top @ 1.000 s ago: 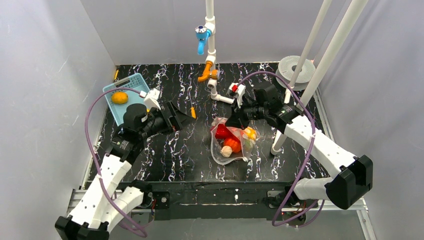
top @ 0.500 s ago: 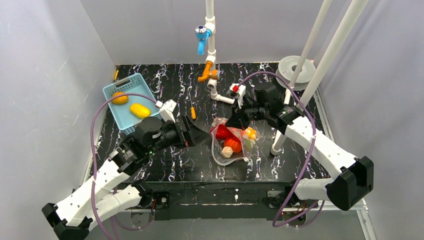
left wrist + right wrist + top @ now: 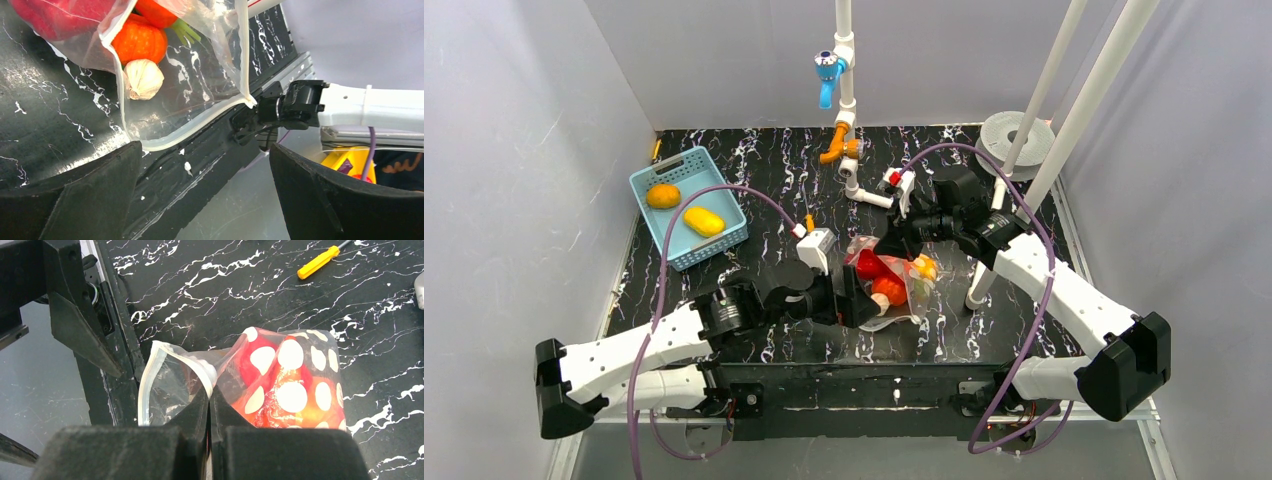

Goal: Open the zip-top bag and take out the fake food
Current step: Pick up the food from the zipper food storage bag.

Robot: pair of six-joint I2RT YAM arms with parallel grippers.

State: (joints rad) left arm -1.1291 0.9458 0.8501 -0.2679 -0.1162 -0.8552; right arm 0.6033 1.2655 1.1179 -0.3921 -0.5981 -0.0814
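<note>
Most fake food (image 3: 272, 379) dim behind dots on the zip-top bag (image 3: 235, 374)

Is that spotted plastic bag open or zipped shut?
Open. The rim of the zip-top bag gapes in a wide loop, with the garlic bulb and orange piece inside; the right gripper pinches one lip.

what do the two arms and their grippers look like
The left arm and right arm have white shells with black joints, and a purple cable loops to each wrist. A small white camera box sits on each wrist. The left gripper and right gripper have black, wedge-shaped fingers.
</note>
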